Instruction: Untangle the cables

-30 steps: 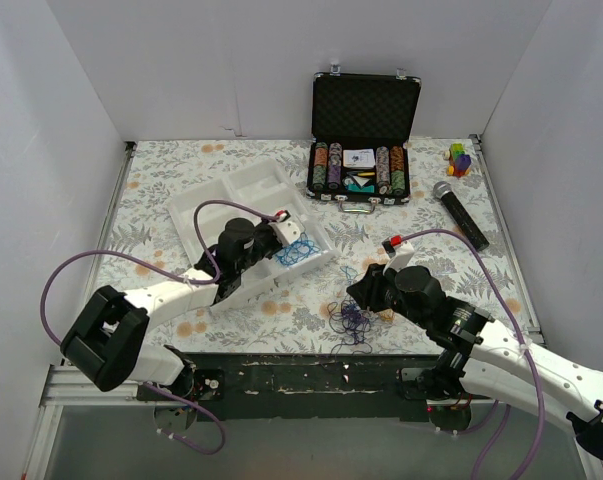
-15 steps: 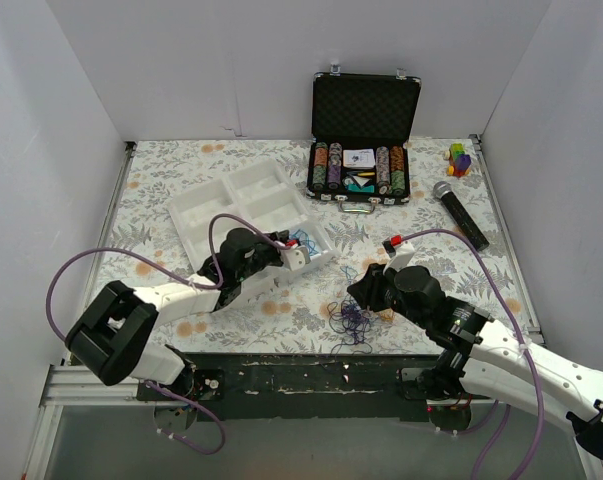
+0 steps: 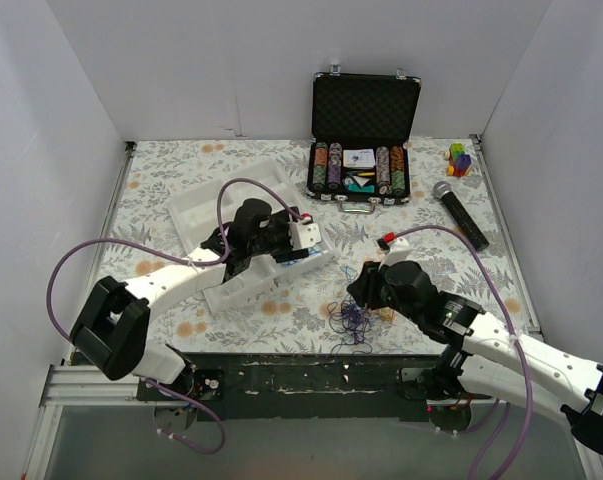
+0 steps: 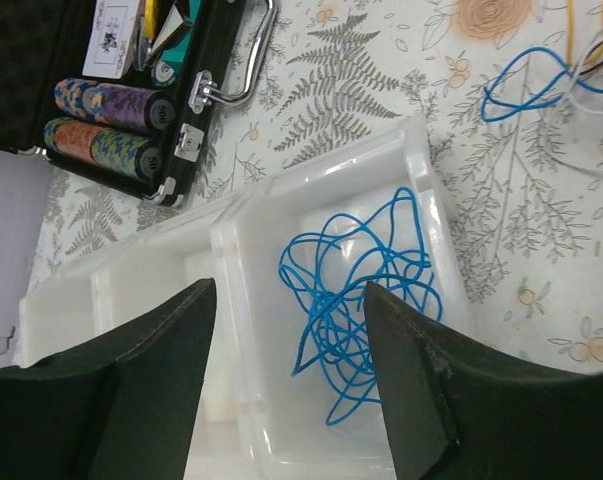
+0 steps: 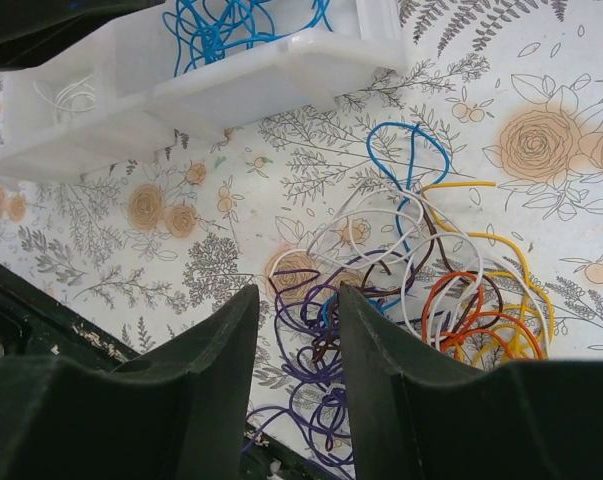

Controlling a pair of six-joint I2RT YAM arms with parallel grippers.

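A tangle of cables [image 5: 411, 270] in purple, white, brown, orange, yellow and blue lies on the floral table near its front edge, also visible in the top view [image 3: 353, 318]. My right gripper [image 5: 296, 300] hovers over the tangle's purple loops, open and gripping nothing; from above, it [image 3: 366, 290] sits just right of the tangle. A separate blue cable [image 4: 356, 290] lies loose in a compartment of the white tray [image 4: 421, 150]. My left gripper [image 4: 289, 300] hangs open above that compartment, clear of the cable, and from above it [image 3: 306, 238] is over the tray's right end [image 3: 206, 210].
An open black poker chip case [image 3: 365, 150] stands at the back, close to the tray's corner [image 4: 131, 110]. A microphone [image 3: 459, 214] and coloured blocks [image 3: 460, 159] lie at the right. The table's front edge [image 5: 41, 320] runs right beside the tangle.
My left gripper has moved right and farther over the tray and gone from shut to open, leaving the blue cable in the compartment. The right jaws have widened slightly.
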